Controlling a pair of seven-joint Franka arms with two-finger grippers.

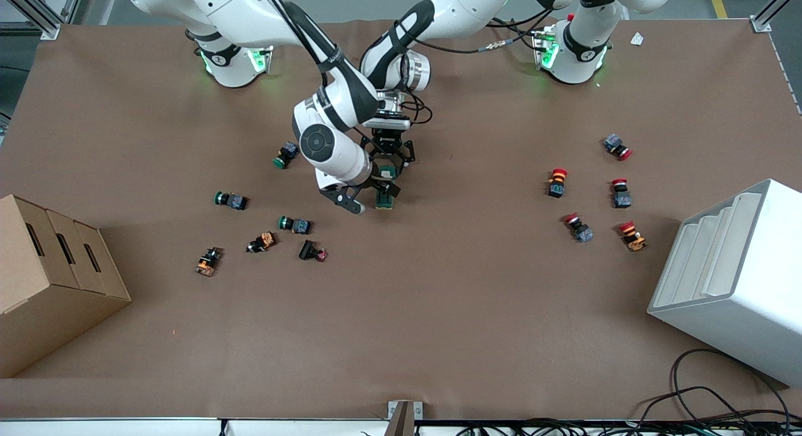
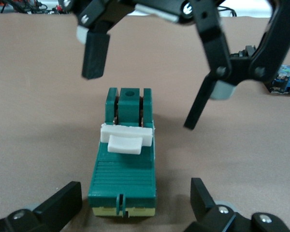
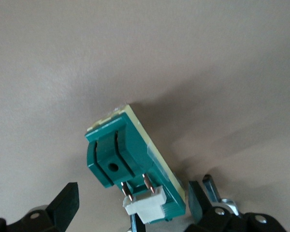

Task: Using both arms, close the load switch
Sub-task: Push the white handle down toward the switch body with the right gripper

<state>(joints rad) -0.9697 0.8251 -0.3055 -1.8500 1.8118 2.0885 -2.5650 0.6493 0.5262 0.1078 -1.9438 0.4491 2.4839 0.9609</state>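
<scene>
The load switch [image 1: 385,197] is a dark green block with a cream base, lying on the brown table near the middle. Its white lever [image 2: 124,140] stands raised off the green body on two copper pins [image 3: 148,182]. My left gripper [image 1: 391,165] is open, with its fingers [image 2: 63,200] on either side of one end of the switch [image 2: 125,169], not touching it. My right gripper [image 1: 365,196] is open over the switch, with its fingers [image 3: 65,200] either side of the lever end [image 3: 145,205]. It also shows in the left wrist view [image 2: 145,82].
Green and orange push-buttons [image 1: 294,224] lie scattered toward the right arm's end, and red ones [image 1: 556,182] toward the left arm's end. A cardboard box [image 1: 50,279] and a white stepped bin [image 1: 733,279] stand at the table's two ends.
</scene>
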